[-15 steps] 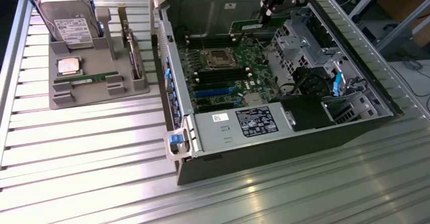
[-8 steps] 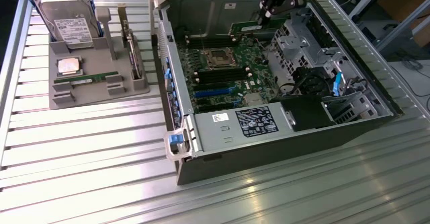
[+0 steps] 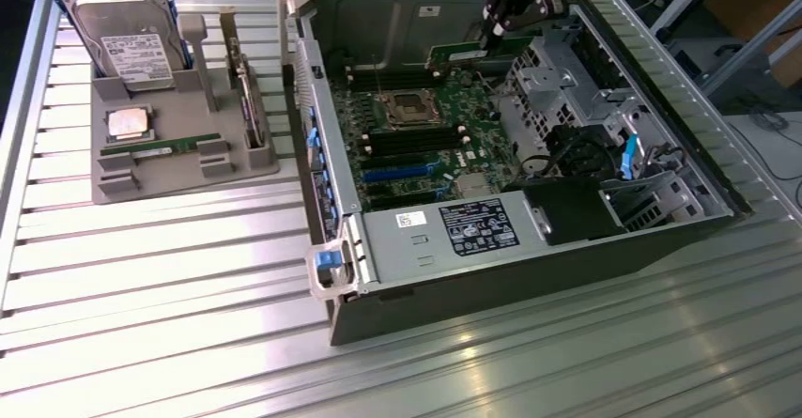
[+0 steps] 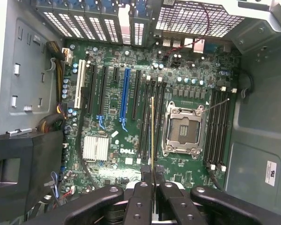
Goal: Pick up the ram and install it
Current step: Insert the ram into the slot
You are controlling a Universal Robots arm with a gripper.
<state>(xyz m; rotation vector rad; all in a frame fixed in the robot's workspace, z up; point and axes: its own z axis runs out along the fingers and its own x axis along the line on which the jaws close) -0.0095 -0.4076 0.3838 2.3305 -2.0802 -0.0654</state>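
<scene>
The ram (image 4: 152, 131) is clamped edge-on in the gripper (image 4: 152, 171) and held above the motherboard (image 4: 112, 105), parallel to its black slots (image 4: 144, 126), seemingly for alignment.

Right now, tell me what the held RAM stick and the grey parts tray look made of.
RAM stick: green circuit board, likely fibreglass laminate; its thin edge has a gold tint. Parts tray: matte grey with moulded-looking slots, probably plastic.
</scene>
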